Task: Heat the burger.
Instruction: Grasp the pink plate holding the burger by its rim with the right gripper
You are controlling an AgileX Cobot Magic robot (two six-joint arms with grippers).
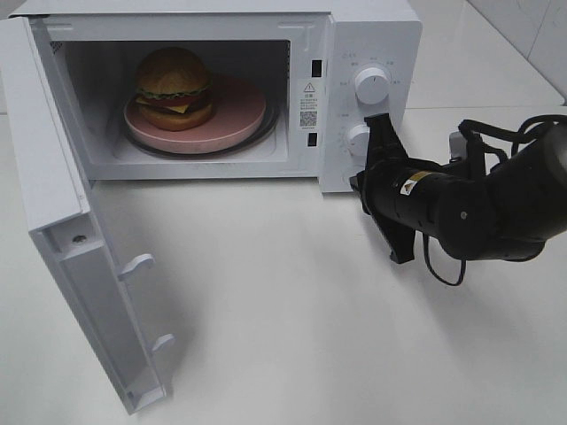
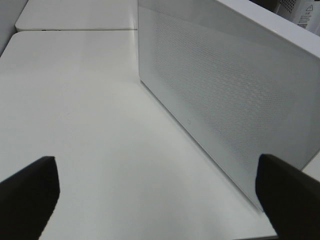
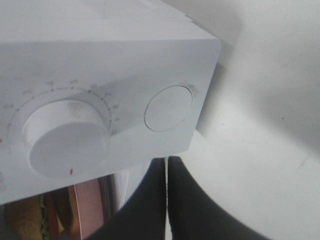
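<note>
The burger [image 1: 174,87] sits on a pink plate [image 1: 239,115] inside the white microwave [image 1: 372,35], toward the left of the cavity. The microwave door [image 1: 62,204] hangs wide open to the left. My right gripper [image 1: 357,183] is shut on nothing, its tips at the lower front corner of the control panel, below the lower knob [image 1: 358,137]. In the right wrist view the shut gripper [image 3: 166,162] points just under a round button [image 3: 168,107], beside the knob [image 3: 67,137]. My left gripper [image 2: 156,165] stands open and empty, facing the door's perforated outer face [image 2: 225,90].
An upper knob [image 1: 370,84] sits above the lower one on the panel. The white tabletop [image 1: 283,301] spreads in front of the microwave. The right arm and its cables [image 1: 496,204] lie to the microwave's right. A strip of burger [image 3: 20,220] and plate [image 3: 87,210] shows in the right wrist view.
</note>
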